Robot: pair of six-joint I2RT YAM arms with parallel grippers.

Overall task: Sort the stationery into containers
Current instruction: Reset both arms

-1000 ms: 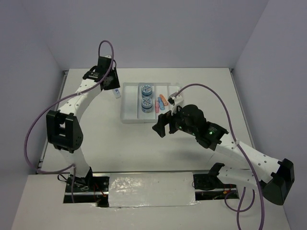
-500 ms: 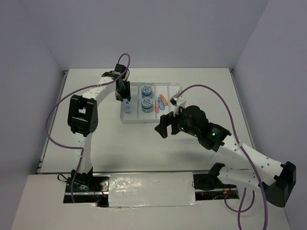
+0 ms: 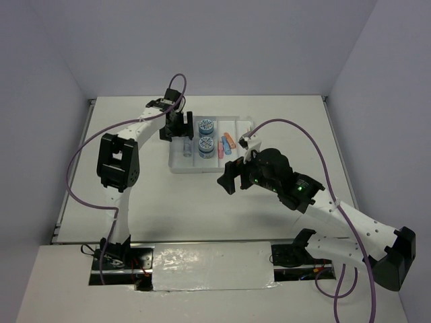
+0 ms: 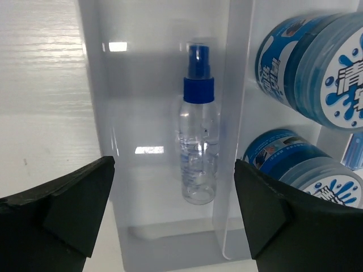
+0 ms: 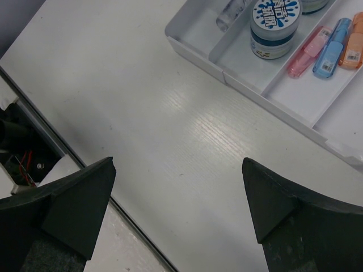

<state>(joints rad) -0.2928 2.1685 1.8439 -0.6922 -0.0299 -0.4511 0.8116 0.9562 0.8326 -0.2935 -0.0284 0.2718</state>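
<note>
Left hand: my left gripper [image 4: 174,161] hangs spread wide with nothing between the fingers, straight over the tray's [image 4: 93,85] outermost compartment.
Bottle: the bottle [image 4: 198,147] lies on its side on that compartment's floor, at 12 o'clock from my fingers. Its blue cap [image 4: 198,89] points to 12 o'clock.
Handling: I judge it light and stiff, clear plastic with little in it. It is smooth and round, so it is likely to roll or slip under a skewed pinch.
Hold: if I must take it again, I'd close across the middle of the body, not on the narrow cap.
Edges: the divider [image 4: 235,85] stands just beside the bottle at 3 o'clock; I cannot tell whether they touch. The outer wall at 9 o'clock stands farther from the bottle.
Neighbours: two round lidded jars sit past the divider at 2 o'clock and stand taller than it, so I judge sideways moves that way risky.
Right hand: my right gripper [image 5: 178,160] is also spread and empty, over the bare table [image 5: 142,113], with the tray at 1 o'clock.
Sticks: the pink, blue and orange sticks [image 5: 332,46] lie side by side one compartment beyond the jars.
Room: straight up is my safest way out; open table lies at 9 o'clock of the tray.
</note>
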